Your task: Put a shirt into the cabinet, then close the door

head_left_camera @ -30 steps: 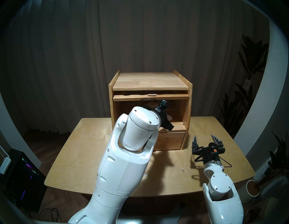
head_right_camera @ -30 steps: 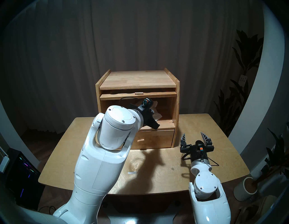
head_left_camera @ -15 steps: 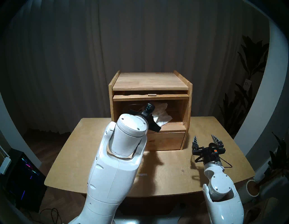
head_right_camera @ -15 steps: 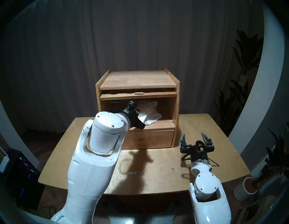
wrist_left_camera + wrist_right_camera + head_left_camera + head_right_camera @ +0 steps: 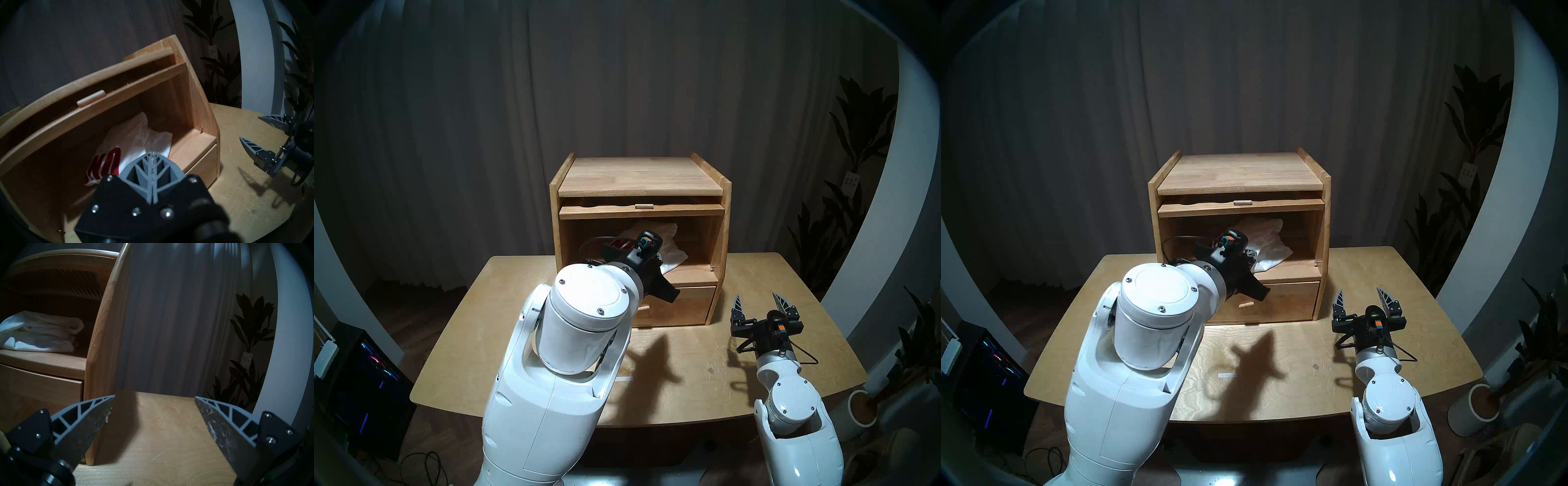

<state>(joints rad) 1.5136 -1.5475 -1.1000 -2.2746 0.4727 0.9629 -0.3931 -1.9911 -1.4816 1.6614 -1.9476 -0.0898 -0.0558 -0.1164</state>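
The white shirt with dark-red letters lies crumpled inside the upper compartment of the wooden cabinet, toward its right half. The same shirt shows in the left wrist view and again in the right wrist view. The door sits raised and flat under the cabinet top, its peg knob facing out. My left gripper is shut and empty, just in front of the opening and apart from the shirt. My right gripper stands open over the table, right of the cabinet.
The closed bottom drawer has a peg knob just under my left wrist. A strip of white tape lies on the table. A potted plant stands off the right edge and a lit computer case on the left.
My left arm has drawn back out of the compartment toward me, and the shirt stays inside, now in plain view. The right arm has not moved.
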